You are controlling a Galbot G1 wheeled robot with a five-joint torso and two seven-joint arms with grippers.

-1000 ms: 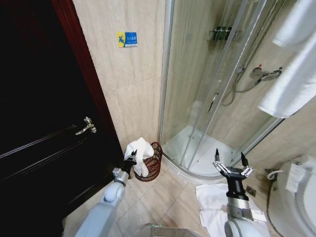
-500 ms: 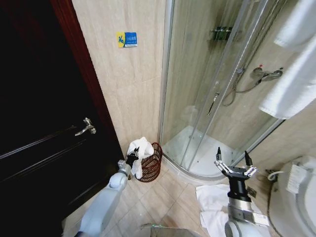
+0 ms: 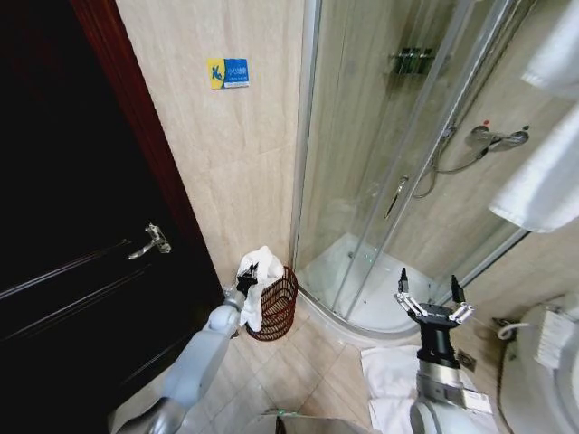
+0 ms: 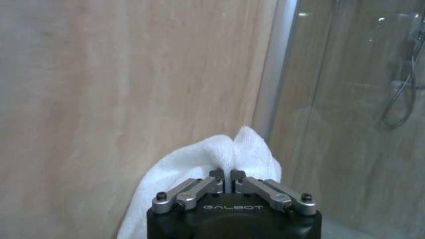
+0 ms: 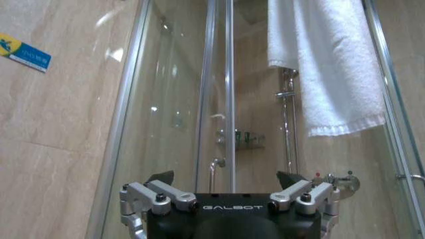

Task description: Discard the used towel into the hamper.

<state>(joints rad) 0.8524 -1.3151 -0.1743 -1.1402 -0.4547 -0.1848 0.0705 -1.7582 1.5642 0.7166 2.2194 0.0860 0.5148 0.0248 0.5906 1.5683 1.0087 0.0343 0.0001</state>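
The used towel (image 3: 261, 285) is white and hangs from my left gripper (image 3: 246, 271), draped over the near rim of the hamper (image 3: 277, 306), a small round dark red-brown slatted basket on the floor by the wall. In the left wrist view the left gripper (image 4: 225, 176) is shut on a fold of the towel (image 4: 199, 167), with the beige wall behind it. My right gripper (image 3: 432, 294) is held up at the lower right, open, nothing between its fingers; it also stands open in the right wrist view (image 5: 226, 180).
A dark door (image 3: 72, 244) with a metal handle (image 3: 149, 241) stands to the left. The glass shower enclosure (image 3: 398, 163) is right of the hamper. White towels (image 3: 389, 380) lie on the floor near my right arm, another hangs (image 3: 543, 172) at the right.
My left arm has stretched farther out, carrying the towel closer over the hamper's rim. The head camera has shifted slightly. The right gripper stays open.
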